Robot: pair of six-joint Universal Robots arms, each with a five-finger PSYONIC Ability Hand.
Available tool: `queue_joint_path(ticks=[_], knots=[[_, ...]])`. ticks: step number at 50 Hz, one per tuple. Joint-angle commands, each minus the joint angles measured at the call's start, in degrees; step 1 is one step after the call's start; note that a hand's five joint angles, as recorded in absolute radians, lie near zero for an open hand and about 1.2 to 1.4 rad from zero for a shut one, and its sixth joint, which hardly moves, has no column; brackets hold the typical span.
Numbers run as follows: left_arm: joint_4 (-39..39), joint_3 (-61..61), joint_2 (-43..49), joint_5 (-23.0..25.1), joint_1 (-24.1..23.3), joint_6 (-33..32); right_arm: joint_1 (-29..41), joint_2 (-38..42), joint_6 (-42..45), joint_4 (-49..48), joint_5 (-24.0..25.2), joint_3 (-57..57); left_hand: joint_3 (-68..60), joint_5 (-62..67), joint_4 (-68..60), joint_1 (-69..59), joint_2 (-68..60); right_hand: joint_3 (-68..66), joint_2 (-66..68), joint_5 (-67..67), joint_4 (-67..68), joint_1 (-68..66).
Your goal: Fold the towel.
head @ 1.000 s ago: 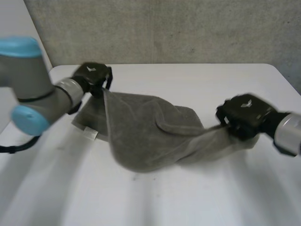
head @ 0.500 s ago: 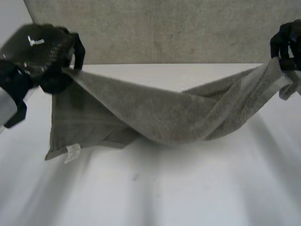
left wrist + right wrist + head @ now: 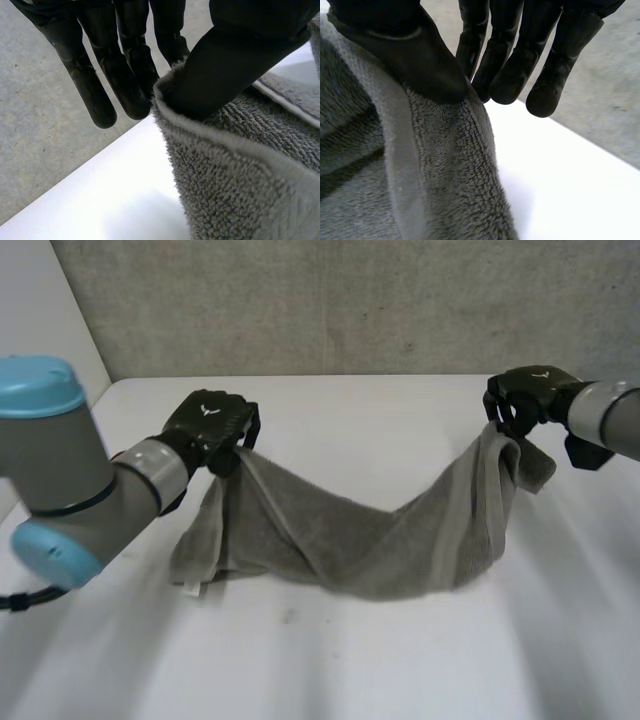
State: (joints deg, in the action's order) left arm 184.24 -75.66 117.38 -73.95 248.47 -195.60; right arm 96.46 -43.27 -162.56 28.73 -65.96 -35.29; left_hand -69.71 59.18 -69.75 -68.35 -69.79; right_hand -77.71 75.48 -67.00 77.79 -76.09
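Robot hands (image 3: 212, 422) (image 3: 527, 398) on towel (image 3: 380, 540) edge

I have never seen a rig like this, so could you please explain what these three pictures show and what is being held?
This is a robot with two grey arms, each ending in a black mechanical hand. The wide picture comes from a camera behind and above the arms, looking down at a white table. The other two come from a camera on each wrist, looking along that hand's palm. The left hand and the right hand each pinch one end of a grey towel between thumb and fingers. Both ends are held up, and the towel's middle sags down to the table.
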Motion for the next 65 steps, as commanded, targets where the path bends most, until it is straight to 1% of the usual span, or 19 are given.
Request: queue_joint_path(ticks=[1,2,4,11,14,16,19,21,22,27,30,32,39,43,49,54,57,63,65], knots=[[-0.37,15.72,12.35,-3.57,-0.18,0.22,4.08,14.96,-0.83,-2.28,-8.99,22.16,-10.29,10.82,-10.25,-11.65,-10.21,51.57,-49.34,50.85,-51.65,49.94],[-0.37,17.63,13.74,-5.23,-0.26,0.13,4.44,15.23,-0.92,-2.19,-10.92,24.45,-10.29,10.82,-10.25,-11.65,-10.21,59.64,-57.41,58.92,-59.72,58.02],[-0.54,19.06,14.72,-8.22,-0.26,0.13,4.44,14.98,-0.92,-2.1,-12.51,25.52,-10.29,10.82,-10.25,-11.65,-10.21,60.39,-58.16,59.67,-60.47,58.76],[-2.56,17.48,13.67,-9.46,-0.26,0.22,4.44,7.68,-1.45,-0.25,-13.23,21.31,-10.29,10.82,-10.25,-11.65,-10.21,61.4,-59.18,60.69,-61.49,59.78],[-3.27,15.64,11.83,-9.37,-0.18,0.3,4.35,2.23,-0.39,1.15,-11.38,13.14,-10.29,10.82,-10.25,-11.65,-10.21,61.74,-59.51,61.02,-61.82,60.12],[-3.27,14.24,11.04,-9.37,-0.18,0.22,4.27,-4.59,1.27,0.63,-7.8,2.74,-10.29,10.82,-10.25,-11.65,-10.21,60.91,-58.68,60.19,-60.99,59.28],[-3.18,11.69,9.54,-9.2,-0.18,0.04,4.18,-7.79,3.04,-0.08,-5.49,-3.47,-10.29,10.82,-10.25,-11.65,-10.21,60.4,-58.17,59.68,-60.48,58.77],[-3.09,10.53,8.92,-9.2,-0.18,0.04,4.18,-14.35,5.92,-3.48,-1.73,-16.15,-10.29,10.82,-10.25,-11.65,-10.21,59.73,-57.5,59.01,-59.81,58.1],[-3.09,9.49,8.48,-9.2,-0.18,0.04,4.18,-14.38,5.94,-3.51,-1.72,-16.22,-10.29,10.82,-10.25,-11.65,-10.21,59.72,-57.49,59.01,-59.81,58.1],[-3.09,7.02,7.43,-9.28,-0.18,0.04,4.96,-24.38,7.34,-16.22,-0.48,-39.8,-10.29,10.82,-10.25,-11.65,-10.21,58.72,-56.49,58.0,-58.8,57.1],[-3.01,5.62,6.81,-9.28,-0.26,0.13,5.67,-25.81,7.43,-19.41,-0.48,-44.87,-10.29,10.82,-10.25,-11.65,-10.21,57.2,-54.97,56.48,-57.28,55.57],[-3.01,5.0,6.55,-9.28,-0.26,0.22,7.95,-27.56,7.52,-25.45,-0.57,-53.44,-10.29,10.82,-10.25,-11.65,-10.21,53.85,-51.62,53.14,-53.93,52.23],[-2.83,3.33,6.2,-9.28,-0.18,0.22,10.59,-28.01,8.57,-36.73,-0.84,-65.61,-10.29,10.82,-10.25,-11.65,-10.21,46.6,-44.37,45.89,-46.68,44.98],[-2.83,3.06,6.2,-9.28,-0.18,0.22,11.56,-27.22,13.12,-42.25,-1.19,-70.26,-10.29,10.82,-10.25,-11.65,-10.21,46.1,-43.87,45.38,-46.18,44.47],[-2.83,2.97,6.11,-9.28,-0.18,0.31,12.18,-25.02,18.33,-46.22,-1.98,-71.32,-10.29,10.82,-10.25,-11.65,-10.21,40.71,-38.49,40.0,-40.8,39.09],[-2.83,2.89,6.02,-9.37,-0.18,0.31,12.26,-20.63,22.36,-50.34,-6.98,-70.01,-10.29,10.82,-10.25,-11.65,-10.21,34.5,-32.27,33.78,-34.58,32.87],[-2.83,2.54,5.93,-9.37,-0.18,0.31,12.26,-19.74,23.16,-51.49,-7.87,-69.65,-10.29,10.82,-10.25,-11.65,-10.21,33.65,-31.42,32.93,-33.73,32.02],[-2.83,2.1,5.93,-9.29,-0.18,0.31,12.18,-17.28,25.98,-54.4,-8.83,-67.9,-10.29,10.82,-10.25,-11.65,-10.21,16.83,-14.6,16.11,-16.91,15.2],[-2.83,2.01,5.93,-9.28,-0.18,0.31,12.09,-16.84,26.33,-55.01,-9.1,-66.85,-10.29,10.82,-10.25,-11.65,-10.21,-2.17,4.4,-2.89,2.09,-3.8]])
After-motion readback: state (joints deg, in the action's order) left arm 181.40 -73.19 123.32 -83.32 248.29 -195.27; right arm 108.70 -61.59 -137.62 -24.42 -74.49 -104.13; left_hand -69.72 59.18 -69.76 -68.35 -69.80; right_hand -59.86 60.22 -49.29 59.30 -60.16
